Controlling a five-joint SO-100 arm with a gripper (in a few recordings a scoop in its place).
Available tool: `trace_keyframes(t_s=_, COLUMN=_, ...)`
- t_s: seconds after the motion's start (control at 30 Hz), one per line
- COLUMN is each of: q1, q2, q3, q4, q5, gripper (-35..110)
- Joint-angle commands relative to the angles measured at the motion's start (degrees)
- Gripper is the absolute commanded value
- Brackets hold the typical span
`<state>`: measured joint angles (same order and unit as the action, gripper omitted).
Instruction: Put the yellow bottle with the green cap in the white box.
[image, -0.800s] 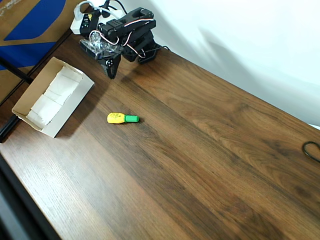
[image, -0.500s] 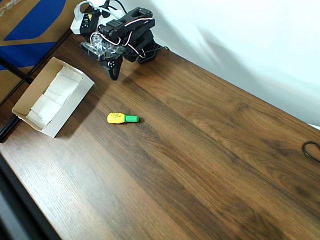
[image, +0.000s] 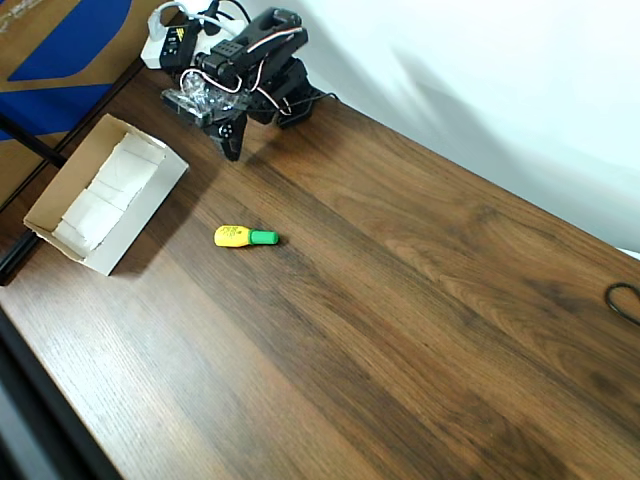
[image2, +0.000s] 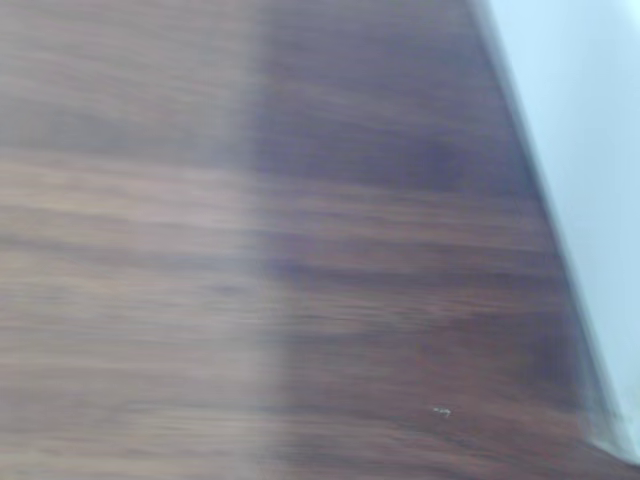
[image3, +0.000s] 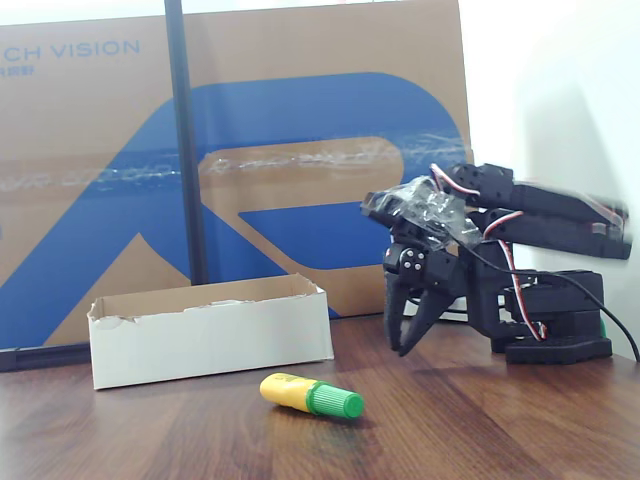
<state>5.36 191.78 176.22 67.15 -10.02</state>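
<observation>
The yellow bottle with the green cap (image: 245, 237) lies on its side on the wooden table, its cap pointing right in the overhead view. In the fixed view the bottle (image3: 310, 396) rests in front of the white box (image3: 210, 345). That box (image: 145, 222) stands open at the table's left, with white paper on its floor. My gripper (image: 233, 148) hangs from the folded black arm at the back of the table, beyond the bottle and apart from it. In the fixed view the gripper (image3: 403, 345) points down, fingertips together and nothing between them. The wrist view is blurred wood.
A large brown-and-blue carton (image3: 300, 150) stands behind the box, with a black pole (image3: 185, 150) in front of it. A white power strip (image: 160, 45) sits by the arm's base. A black cable (image: 625, 300) lies at the right edge. A white wall (image2: 590, 150) borders the table.
The arm has stirred at the back of the table, and the gripper has swung slightly to the right in the overhead view. Bottle and box have not moved.
</observation>
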Motion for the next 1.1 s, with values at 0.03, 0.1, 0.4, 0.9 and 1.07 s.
trace_keyframes(t_s=0.03, q1=-0.44, q2=-4.04, q3=-10.02, q4=-0.18, q5=-0.44, gripper=0)
trace_keyframes(t_s=0.1, q1=-1.23, q2=-5.01, q3=-13.45, q4=1.41, q5=-0.09, gripper=0)
trace_keyframes(t_s=0.4, q1=-4.13, q2=-18.46, q3=-23.55, q4=2.11, q5=2.64, gripper=0)
trace_keyframes(t_s=0.9, q1=-12.39, q2=-41.04, q3=-32.7, q4=-16.26, q5=0.88, gripper=0)
trace_keyframes(t_s=1.07, q1=-19.6, q2=-43.77, q3=-33.84, q4=-19.95, q5=4.48, gripper=5)
